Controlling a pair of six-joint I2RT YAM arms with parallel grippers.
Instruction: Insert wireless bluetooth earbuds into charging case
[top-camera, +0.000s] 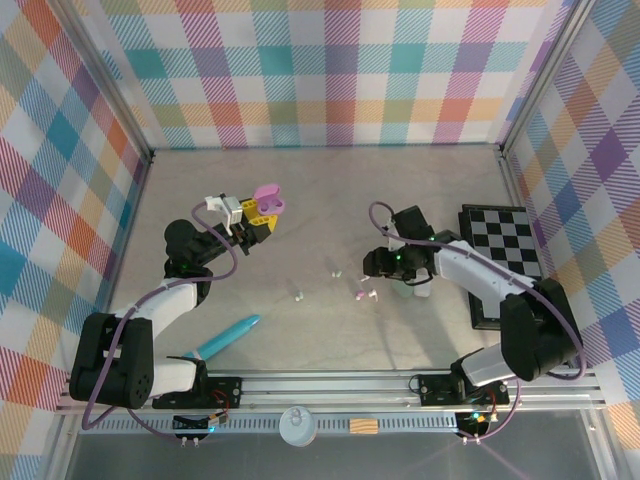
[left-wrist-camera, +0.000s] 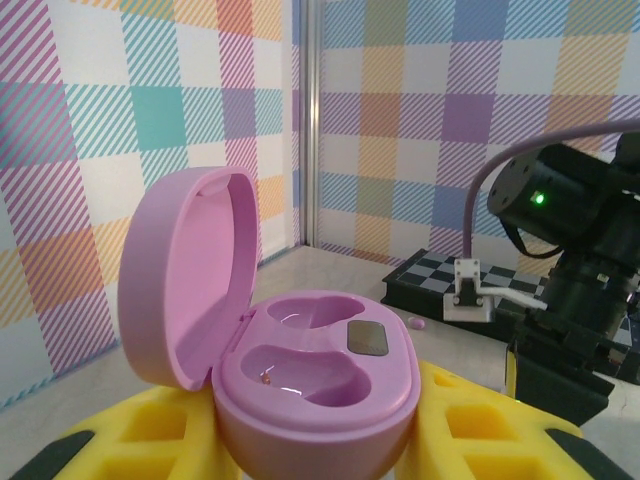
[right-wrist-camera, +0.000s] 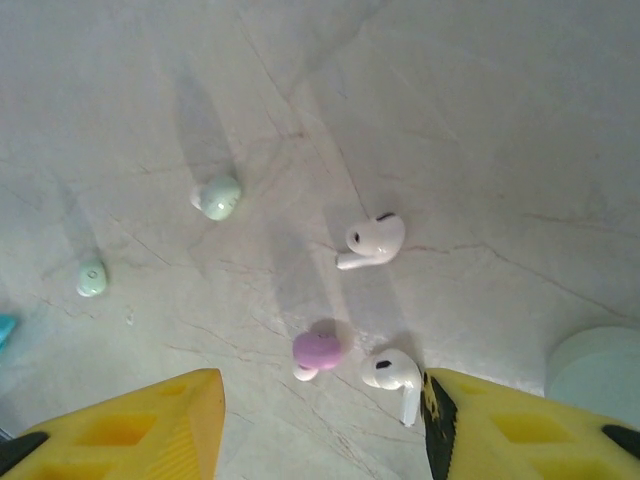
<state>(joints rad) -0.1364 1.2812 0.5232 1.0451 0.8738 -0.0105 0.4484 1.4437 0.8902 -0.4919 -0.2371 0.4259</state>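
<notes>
While clamping the open purple case (left-wrist-camera: 320, 370) in the left tool (top-camera: 262, 218), lower the parted right tool (right-wrist-camera: 320, 425) straight over the purple earbud (right-wrist-camera: 317, 351) on the bench (right-wrist-camera: 480, 120), centring it without nudging the nearest white earbud (right-wrist-camera: 392, 372).

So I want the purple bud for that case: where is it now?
In the right wrist view the purple bud lies on the table just ahead of the open right gripper, beside a white bud.
</notes>
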